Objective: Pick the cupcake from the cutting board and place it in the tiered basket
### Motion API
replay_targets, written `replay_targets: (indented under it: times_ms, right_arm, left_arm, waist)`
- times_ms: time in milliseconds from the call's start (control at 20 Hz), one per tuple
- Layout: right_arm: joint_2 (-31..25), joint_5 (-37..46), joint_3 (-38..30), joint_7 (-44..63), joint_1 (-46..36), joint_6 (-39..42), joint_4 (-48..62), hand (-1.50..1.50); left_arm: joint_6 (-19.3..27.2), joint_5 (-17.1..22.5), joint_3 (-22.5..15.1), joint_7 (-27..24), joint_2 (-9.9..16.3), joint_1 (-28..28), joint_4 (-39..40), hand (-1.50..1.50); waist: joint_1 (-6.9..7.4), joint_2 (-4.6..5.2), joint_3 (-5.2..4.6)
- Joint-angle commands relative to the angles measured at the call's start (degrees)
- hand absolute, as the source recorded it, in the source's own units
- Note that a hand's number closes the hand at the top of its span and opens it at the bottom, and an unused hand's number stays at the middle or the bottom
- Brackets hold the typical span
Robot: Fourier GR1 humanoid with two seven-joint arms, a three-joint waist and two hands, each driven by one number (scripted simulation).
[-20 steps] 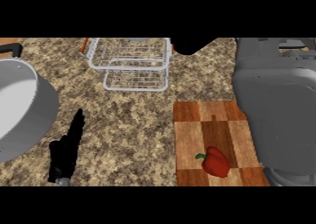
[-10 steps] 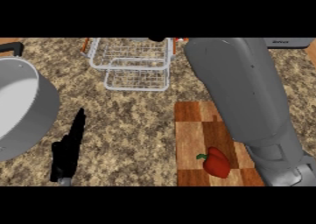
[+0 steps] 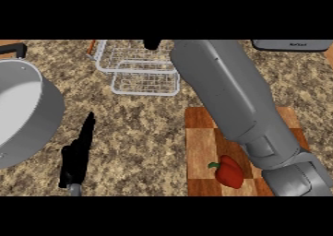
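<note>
1. Your right forearm [image 3: 244, 115] stretches across the cutting board [image 3: 203, 152] toward the tiered basket [image 3: 138, 69] at the counter's far edge, presumably to deliver the cupcake.
2. Only a dark tip of the right hand [image 3: 152, 44] shows; you cannot tell its grip.
3. No cupcake is visible; a red pepper [image 3: 230, 171] sits near the board's near edge.
4. Your left hand [image 3: 77, 156] rests with straight fingers near the counter's near edge, holding nothing.

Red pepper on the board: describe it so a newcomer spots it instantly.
Find the wooden cutting board at the counter's right, partly under the grey right forearm. Near its front edge lies the red bell pepper with a small green stem. It is the only red thing in view and the only item visible on the board.
</note>
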Motion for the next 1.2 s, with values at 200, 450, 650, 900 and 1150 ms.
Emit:
replay_targets:
  times_ms: [200,450,650,900,1150]
  right_arm:
    - [0.2,-12.2,-2.8,-4.6,1.8,-10.6,8.7,1.5]
    - [0.2,-22.6,-4.8,-8.7,0.1,-13.9,12.6,-1.5]
    - [0.2,-29.9,-4.6,-13.4,2.1,-19.6,10.9,-1.5]
    - [0.2,-31.2,-8.1,-17.8,-0.1,-26.5,10.6,-1.5]
    - [-6.5,-28.5,-10.9,-14.7,0.9,-33.2,8.1,-1.5]
  left_arm:
    - [-0.2,-0.6,-1.1,0.6,-0.8,1.8,0.8,0.0]
    - [-1.5,0.0,-0.6,0.9,-0.3,0.8,1.5,0.0]
    - [-3.3,1.1,-0.2,1.8,1.1,2.8,-0.7,0.0]
    - [-1.6,0.7,2.0,0.8,0.9,0.5,1.6,0.0]
    - [-1.8,1.1,2.3,-0.7,1.0,3.5,1.4,0.0]
  waist:
    - [1.47,0.47,-0.3]
    - [2.19,0.58,-0.3]
    - [1.97,0.14,-0.27]
    - [-0.22,0.05,-0.28]
    - [-1.98,-0.43,-0.3]
